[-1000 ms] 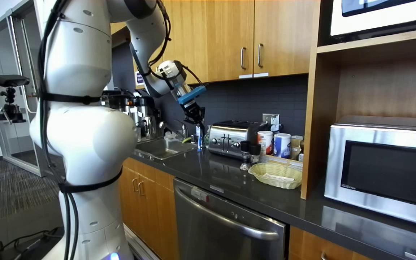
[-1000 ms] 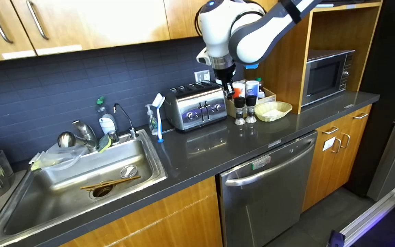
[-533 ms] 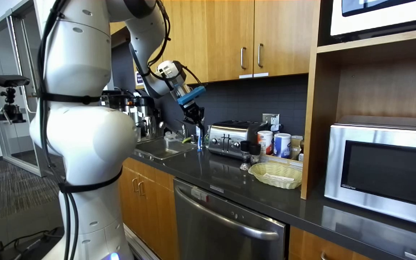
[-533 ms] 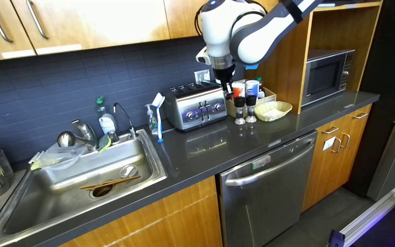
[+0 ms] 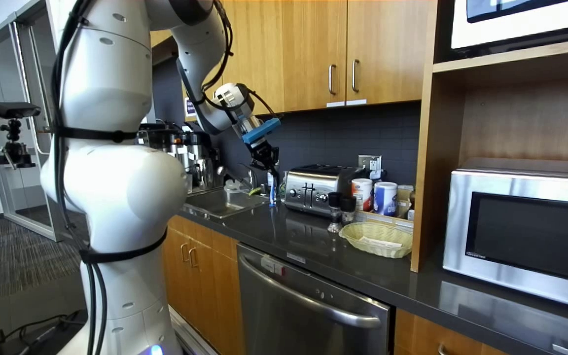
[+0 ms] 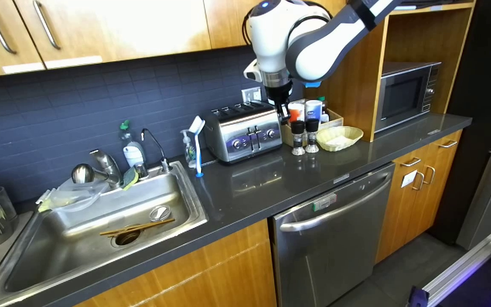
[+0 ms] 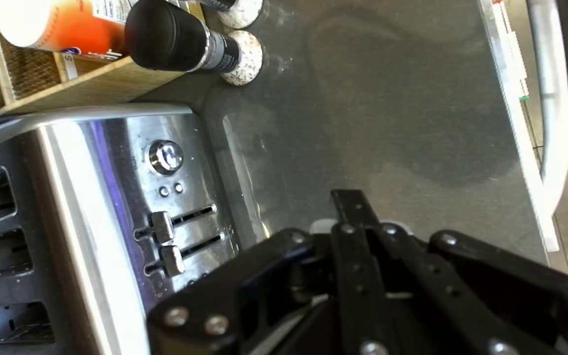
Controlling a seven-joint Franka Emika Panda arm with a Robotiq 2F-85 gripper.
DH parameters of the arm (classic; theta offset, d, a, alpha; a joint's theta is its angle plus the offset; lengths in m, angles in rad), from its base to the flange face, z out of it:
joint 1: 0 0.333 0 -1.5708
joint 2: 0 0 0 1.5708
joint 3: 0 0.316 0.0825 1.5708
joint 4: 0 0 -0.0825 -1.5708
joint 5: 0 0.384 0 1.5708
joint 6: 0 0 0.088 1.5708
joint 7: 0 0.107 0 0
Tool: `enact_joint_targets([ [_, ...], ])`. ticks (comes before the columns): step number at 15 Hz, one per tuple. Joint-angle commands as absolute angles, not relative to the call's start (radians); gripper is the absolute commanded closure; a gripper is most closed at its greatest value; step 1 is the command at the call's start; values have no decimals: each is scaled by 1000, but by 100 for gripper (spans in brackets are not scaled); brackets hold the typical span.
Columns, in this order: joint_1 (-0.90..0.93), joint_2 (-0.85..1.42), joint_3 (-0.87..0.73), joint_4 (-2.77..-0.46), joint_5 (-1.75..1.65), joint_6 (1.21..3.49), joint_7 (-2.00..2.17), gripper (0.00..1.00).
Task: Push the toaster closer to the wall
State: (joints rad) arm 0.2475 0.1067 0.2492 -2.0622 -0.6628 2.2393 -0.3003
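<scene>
The toaster is a silver four-slot box with dark trim, standing on the dark counter in both exterior views [image 5: 308,190] [image 6: 252,134]. In the wrist view [image 7: 91,222] its knob, levers and slots fill the left side. The dark grey wall [image 6: 151,98] runs behind it, also in an exterior view [image 5: 313,140]; the wrist view does not show it. The gap behind the toaster is hidden. My gripper [image 7: 348,207] has its fingers together with nothing between them. It hangs in front of the toaster, above the counter, in both exterior views [image 5: 275,182] [image 6: 284,115], apparently apart from it.
Two black-topped grinders [image 6: 298,138], a wooden box [image 6: 335,119] with canisters and a basket [image 6: 339,138] stand right of the toaster. A blue-white brush [image 6: 197,145], a soap bottle [image 6: 189,151] and the sink [image 6: 194,204] are left. Wooden cabinets [image 5: 313,54] hang above.
My arm and gripper have shifted only very slightly. The toaster has not visibly moved.
</scene>
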Motion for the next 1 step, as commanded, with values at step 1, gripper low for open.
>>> enact_joint_targets([
  [1, 251, 107, 246, -2060, -661, 2237, -302, 99],
])
